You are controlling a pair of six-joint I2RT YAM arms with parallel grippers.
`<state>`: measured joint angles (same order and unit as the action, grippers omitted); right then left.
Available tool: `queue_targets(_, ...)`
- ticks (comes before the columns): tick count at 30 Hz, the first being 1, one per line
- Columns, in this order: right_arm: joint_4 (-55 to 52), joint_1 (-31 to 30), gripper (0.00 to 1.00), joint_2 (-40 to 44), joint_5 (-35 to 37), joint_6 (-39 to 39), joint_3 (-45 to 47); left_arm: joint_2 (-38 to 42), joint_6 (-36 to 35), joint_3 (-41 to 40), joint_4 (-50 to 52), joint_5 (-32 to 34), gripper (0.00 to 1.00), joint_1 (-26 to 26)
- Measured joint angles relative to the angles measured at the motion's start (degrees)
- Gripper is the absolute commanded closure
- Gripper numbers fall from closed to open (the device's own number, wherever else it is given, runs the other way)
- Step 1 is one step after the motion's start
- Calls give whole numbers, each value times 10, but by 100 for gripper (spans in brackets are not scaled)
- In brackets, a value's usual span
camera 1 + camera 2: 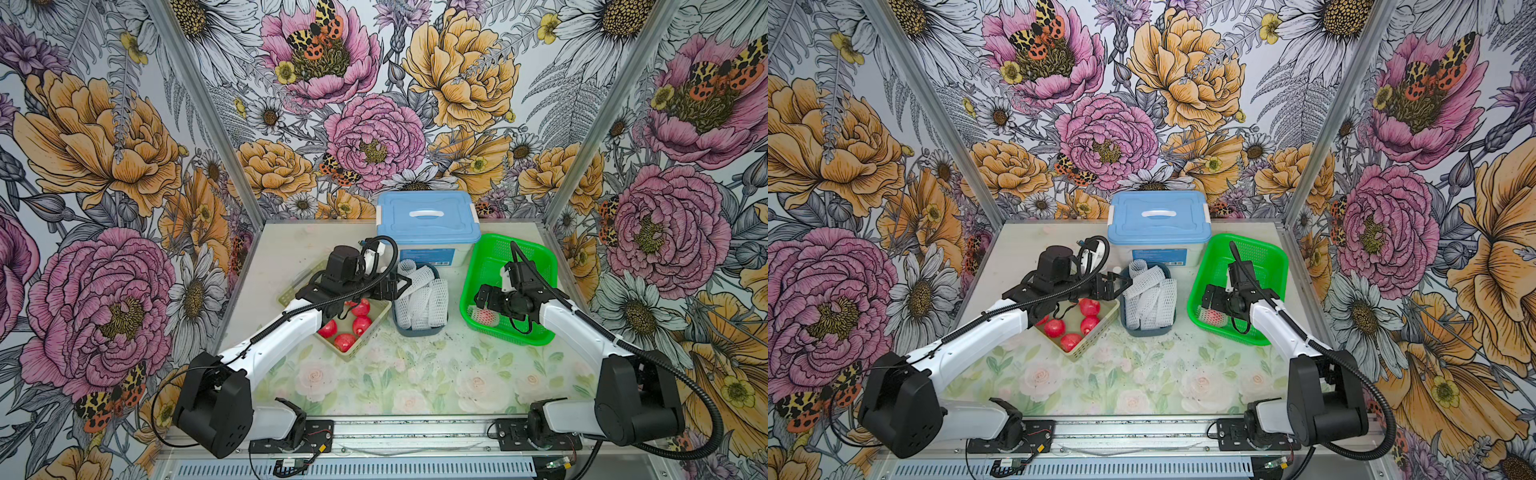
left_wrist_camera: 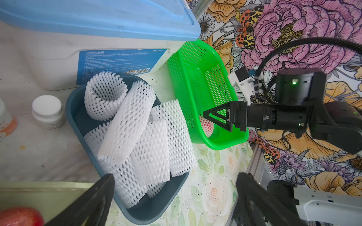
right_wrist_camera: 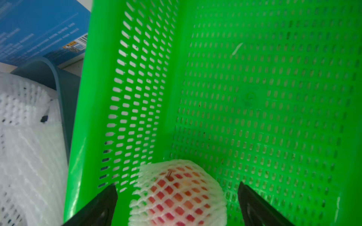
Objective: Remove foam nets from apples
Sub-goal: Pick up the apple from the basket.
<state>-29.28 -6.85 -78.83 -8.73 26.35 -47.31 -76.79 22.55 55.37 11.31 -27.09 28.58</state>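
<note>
Farthest back stands the blue-lidded box [image 1: 428,226]. Beside it, the green basket [image 1: 490,257] holds one netted apple [image 3: 176,195] in its near corner. Loose foam nets [image 1: 419,299] fill the grey-blue bin [image 1: 419,331], and bare apples [image 1: 361,325] lie in the beige tray [image 1: 351,351]. The left gripper [image 2: 175,176] gapes wide by the bin, holding nothing. The right gripper [image 3: 177,185] has its jaws wide on either side of the netted apple, not touching it.

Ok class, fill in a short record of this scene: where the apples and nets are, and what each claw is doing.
Netted apple: one, in green basket
Bare apples: at least four, in beige tray
Empty nets: piled in blue-grey bin
Left claw: open, empty, by the bin
Right claw: open, fingers either side of netted apple
</note>
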Motion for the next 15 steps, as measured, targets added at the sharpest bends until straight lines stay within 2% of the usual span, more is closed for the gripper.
queue_targets(8, -8, -12, 2, -50, 5, -25, 4, -3, 2, 0, -3, 0, 1, 0)
queue_targets(10, -6, -15, 8, -62, 0, -32, 4, -6, 4, 0, -4, 0, 1, 0)
queue_targets(14, -7, -21, 28, -64, -5, -39, 5, -12, 7, 0, -4, 0, 1, 0)
queue_targets(15, -8, -21, 29, -59, -5, -40, 5, -15, 9, 0, -5, 0, 1, 0)
